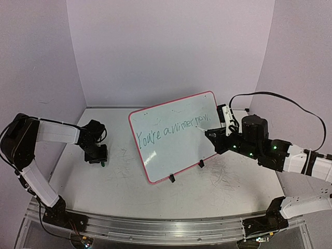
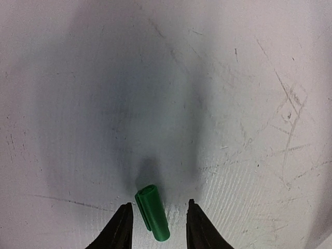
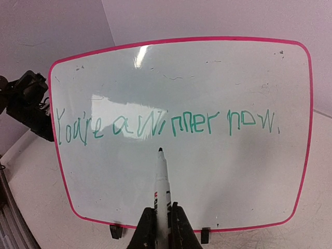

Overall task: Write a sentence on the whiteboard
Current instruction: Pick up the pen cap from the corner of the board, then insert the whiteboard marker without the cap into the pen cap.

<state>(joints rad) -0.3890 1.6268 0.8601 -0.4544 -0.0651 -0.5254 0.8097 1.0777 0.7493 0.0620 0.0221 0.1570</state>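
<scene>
Marker (image 3: 162, 176) clamped in right hand (image 3: 163, 213) — left hand (image 2: 158, 205) apart, straddling green cap (image 2: 152, 213).

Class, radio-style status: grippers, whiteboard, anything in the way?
Left gripper open, straddling green cap. Right gripper shut on marker. Sentence written across whiteboard. Nothing in the way.

The green sentence (image 3: 179, 124) on the whiteboard (image 3: 207, 78) reads "You're a winner now,". The marker (image 3: 162, 189) has a little label, too small to read.
</scene>
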